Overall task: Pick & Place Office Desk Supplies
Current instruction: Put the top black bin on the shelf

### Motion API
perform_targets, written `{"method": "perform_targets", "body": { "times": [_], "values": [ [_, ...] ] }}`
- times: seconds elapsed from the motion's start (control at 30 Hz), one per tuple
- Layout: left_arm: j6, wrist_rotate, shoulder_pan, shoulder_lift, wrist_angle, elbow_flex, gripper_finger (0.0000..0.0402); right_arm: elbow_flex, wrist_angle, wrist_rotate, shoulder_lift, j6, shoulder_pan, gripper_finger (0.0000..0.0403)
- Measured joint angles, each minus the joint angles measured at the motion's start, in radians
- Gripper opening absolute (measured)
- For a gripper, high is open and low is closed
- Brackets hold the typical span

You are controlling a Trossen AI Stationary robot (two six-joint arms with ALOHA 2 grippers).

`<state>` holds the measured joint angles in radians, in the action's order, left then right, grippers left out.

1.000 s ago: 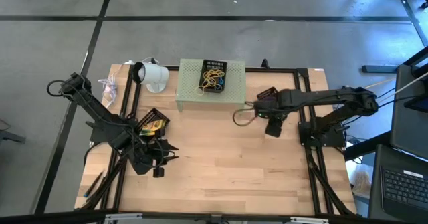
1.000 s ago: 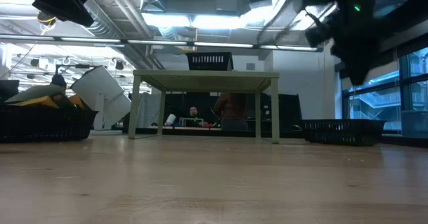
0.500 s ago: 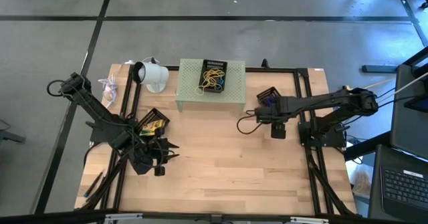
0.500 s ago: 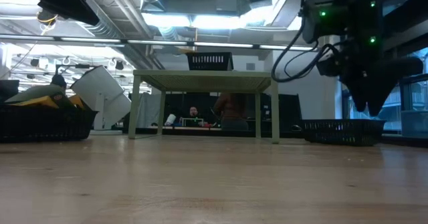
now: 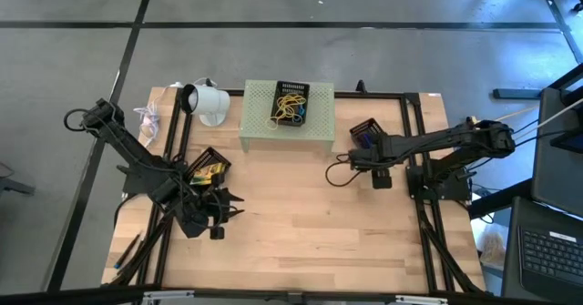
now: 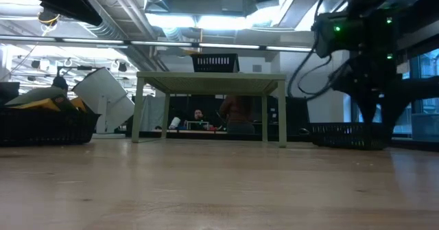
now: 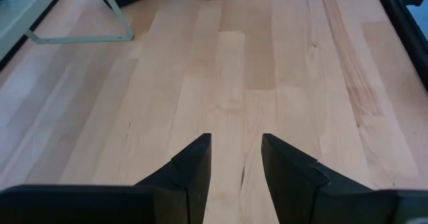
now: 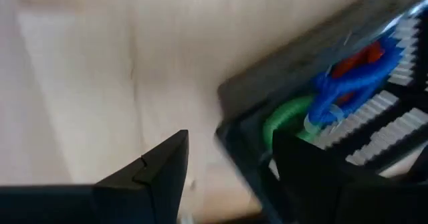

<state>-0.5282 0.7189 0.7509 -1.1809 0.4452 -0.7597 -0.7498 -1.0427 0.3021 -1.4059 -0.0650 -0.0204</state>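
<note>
Beside our right pincer (image 8: 227,160): mesh tray (image 8: 314,43), blue, red, green clip rings (image 8: 348,83); fingers apart, empty.
Left pincer (image 7: 235,158): apart over bare worktop (image 7: 267,63).
Behind: green stand (image 5: 287,134).

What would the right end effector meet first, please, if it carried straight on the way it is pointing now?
Probably the near wall of the black mesh tray holding blue, green and red clip rings. The right end effector is open and aimed at that edge; depth is unclear.
</note>
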Motion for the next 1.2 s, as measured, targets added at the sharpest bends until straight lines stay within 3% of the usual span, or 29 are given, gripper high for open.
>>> {"method": "perform_targets", "body": {
  "times": [0.27, 0.8, 1.03, 1.2],
  "values": [
    [0.000, 0.017, 0.000, 0.000, 0.000, 0.000, 0.0127, -0.001, 0.064, 0.020, 0.000, 0.005, 0.000, 0.0181],
    [0.000, 0.017, 0.000, 0.000, 0.000, 0.000, 0.0127, -0.002, 0.066, -0.021, 0.000, 0.084, 0.000, 0.0014],
    [0.001, 0.017, 0.000, 0.000, 0.004, 0.000, 0.0127, -0.034, 0.041, -0.007, 0.000, 0.196, 0.000, 0.0014],
    [0.027, 0.017, 0.000, 0.000, 0.004, 0.000, 0.0127, -0.170, -0.097, 0.018, 0.000, 0.290, 0.003, 0.0011]
  ]
}}
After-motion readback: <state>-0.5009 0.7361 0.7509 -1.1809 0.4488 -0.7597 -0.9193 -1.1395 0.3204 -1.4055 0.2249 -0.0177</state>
